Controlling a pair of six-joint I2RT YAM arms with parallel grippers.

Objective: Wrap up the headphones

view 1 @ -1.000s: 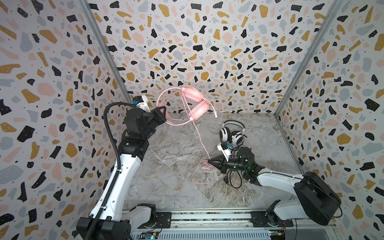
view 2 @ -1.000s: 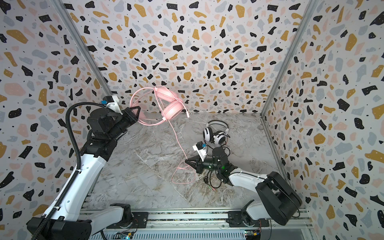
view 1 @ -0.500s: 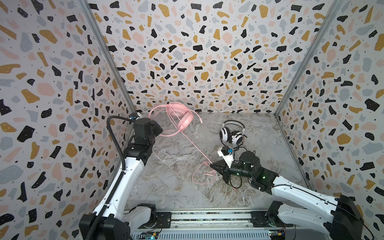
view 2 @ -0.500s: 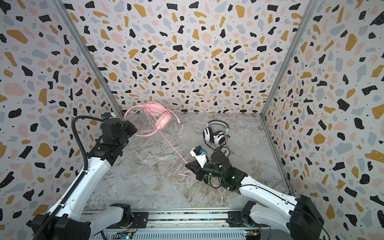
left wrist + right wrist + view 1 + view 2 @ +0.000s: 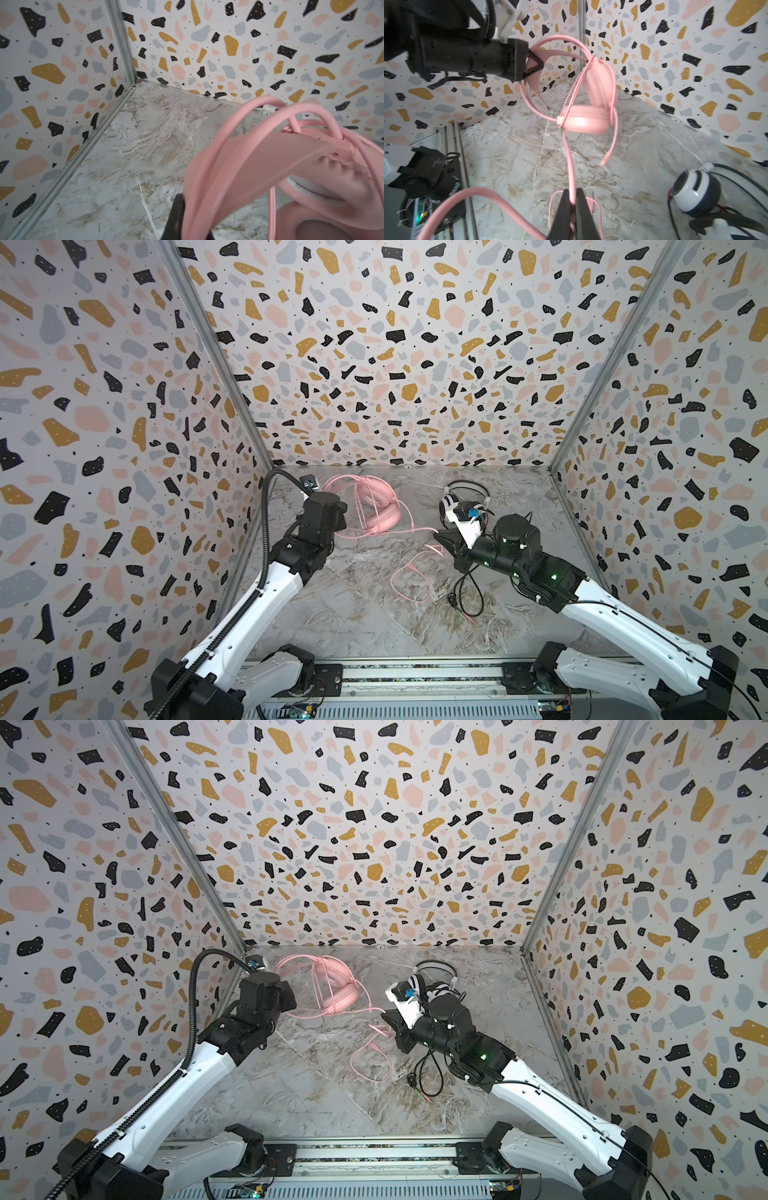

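**Colleague:** Left side first. What has the left claw got?

**Me:** My left claw (image 5: 536,62) is pressed shut on the headband of the pink headset (image 5: 379,506). The headset hangs from it well above the back-left corner of the worktop (image 5: 353,626). The cups do not touch the surface.

**Colleague:** And between the arms?

**Me:** The pink cable (image 5: 569,158) leaves the headset and runs rightward and toward the front, straight into my right claw (image 5: 572,199), whose jaws pinch it. So the span's long axis lies left to right between the two claws, with the headset at its far-left end.

**Colleague:** Slack?

**Me:** Past the pinch a slack loop (image 5: 409,580) lies loose on the worktop, just in front of the right claw.

**Colleague:** The other set?

**Me:** The striped headset (image 5: 448,502) sits on the worktop just behind my right wrist. Its black cable (image 5: 471,597) trails forward under that arm. Neither claw is on it.

**Colleague:** What decides the next move?

**Me:** My judgement: the right arm is nearer the free cable, and the headset lies left and back of that claw. The right arm should lead the line that way around the cups while the left holds the band. The risk is snagging the black cable.
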